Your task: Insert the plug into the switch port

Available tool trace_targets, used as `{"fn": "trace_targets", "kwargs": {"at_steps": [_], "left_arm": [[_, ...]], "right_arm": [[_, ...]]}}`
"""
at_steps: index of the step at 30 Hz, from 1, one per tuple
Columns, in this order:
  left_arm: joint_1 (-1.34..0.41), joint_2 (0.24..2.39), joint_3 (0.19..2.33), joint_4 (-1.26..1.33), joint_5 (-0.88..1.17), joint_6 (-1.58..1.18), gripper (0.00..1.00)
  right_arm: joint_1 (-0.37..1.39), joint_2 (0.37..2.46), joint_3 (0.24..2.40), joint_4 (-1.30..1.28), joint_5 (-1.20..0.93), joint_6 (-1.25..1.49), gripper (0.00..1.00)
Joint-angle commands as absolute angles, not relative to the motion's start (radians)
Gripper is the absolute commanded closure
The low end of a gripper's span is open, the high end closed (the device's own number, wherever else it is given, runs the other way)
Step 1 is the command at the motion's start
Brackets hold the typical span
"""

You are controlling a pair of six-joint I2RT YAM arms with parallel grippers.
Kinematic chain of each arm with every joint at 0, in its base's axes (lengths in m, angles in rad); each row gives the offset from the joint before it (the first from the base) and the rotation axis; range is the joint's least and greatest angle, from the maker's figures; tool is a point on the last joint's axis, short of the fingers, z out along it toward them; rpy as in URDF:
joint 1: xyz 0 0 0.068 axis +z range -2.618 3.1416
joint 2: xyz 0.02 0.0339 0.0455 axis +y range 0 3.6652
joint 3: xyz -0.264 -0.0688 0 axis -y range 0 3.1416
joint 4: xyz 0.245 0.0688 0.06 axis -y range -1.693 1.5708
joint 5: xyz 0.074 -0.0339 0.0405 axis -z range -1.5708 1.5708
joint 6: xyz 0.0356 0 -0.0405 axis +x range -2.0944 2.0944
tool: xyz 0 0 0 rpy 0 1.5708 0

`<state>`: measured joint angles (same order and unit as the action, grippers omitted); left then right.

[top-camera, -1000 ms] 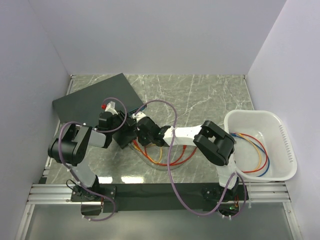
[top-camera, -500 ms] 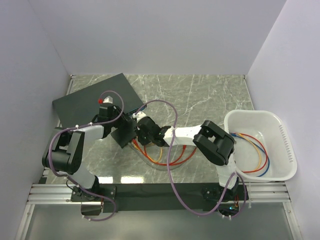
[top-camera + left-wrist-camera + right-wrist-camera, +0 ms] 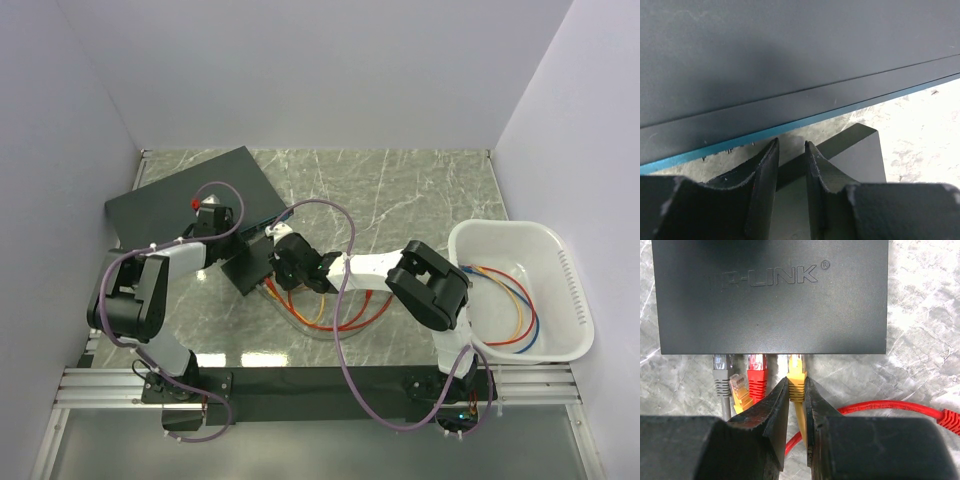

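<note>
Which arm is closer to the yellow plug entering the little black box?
Right: its fingers pinch the yellow plug. The left gripper is across the black box, beside the slab.

robot lab test cell: plain white walls boxing a marble-look tabletop, aluminium rail at near edge.

Left gripper, right gripper: jaws narrow.

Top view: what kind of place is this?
Probably a robot test booth: plain white walls box in a marble-patterned tabletop, two robot arms are bolted at its near edge, and a white plastic tub holds coloured cables.
</note>
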<state>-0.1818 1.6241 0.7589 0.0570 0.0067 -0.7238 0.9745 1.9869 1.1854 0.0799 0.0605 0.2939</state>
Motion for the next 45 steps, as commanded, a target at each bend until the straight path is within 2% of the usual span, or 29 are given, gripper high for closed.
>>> {"fn": "trace_targets", "kwargs": {"at_steps": [1, 7, 15, 26, 31, 41, 42, 43, 45], "left_arm": [[-0.183, 1.646, 0.761, 0.012, 0.052, -0.68, 0.67], [-0.183, 1.651, 0.73, 0.021, 0.126, -0.658, 0.67], [-0.23, 1.664, 0.724, 0.037, 0.247, -0.65, 0.66], [-0.356, 1.759, 0.68, 0.123, 0.281, -0.703, 0.67], [-0.376, 1.784, 0.643, 0.175, 0.301, -0.724, 0.67], [-0.379, 1.83, 0.606, 0.225, 0.314, -0.746, 0.69], [-0.379, 1.83, 0.604, 0.224, 0.314, -0.747, 0.69], [-0.379, 1.83, 0.604, 0.225, 0.313, -0.749, 0.69], [-0.379, 1.829, 0.604, 0.224, 0.311, -0.75, 0.69]], "right_arm": [[0.963, 1.996, 1.183, 0.149, 0.109, 0.291, 1.0], [0.963, 1.999, 1.186, 0.187, 0.14, 0.305, 1.0], [0.96, 2.028, 1.296, 0.112, 0.216, 0.354, 1.0], [0.928, 2.072, 1.406, 0.153, 0.213, 0.339, 1.0], [0.867, 2.108, 1.483, 0.092, 0.198, 0.429, 1.0], [0.842, 2.203, 1.588, 0.069, 0.233, 0.397, 1.0], [0.842, 2.204, 1.591, 0.066, 0.241, 0.393, 0.98], [0.842, 2.204, 1.591, 0.061, 0.241, 0.391, 0.91], [0.842, 2.189, 1.568, 0.066, 0.238, 0.388, 0.81]]}}
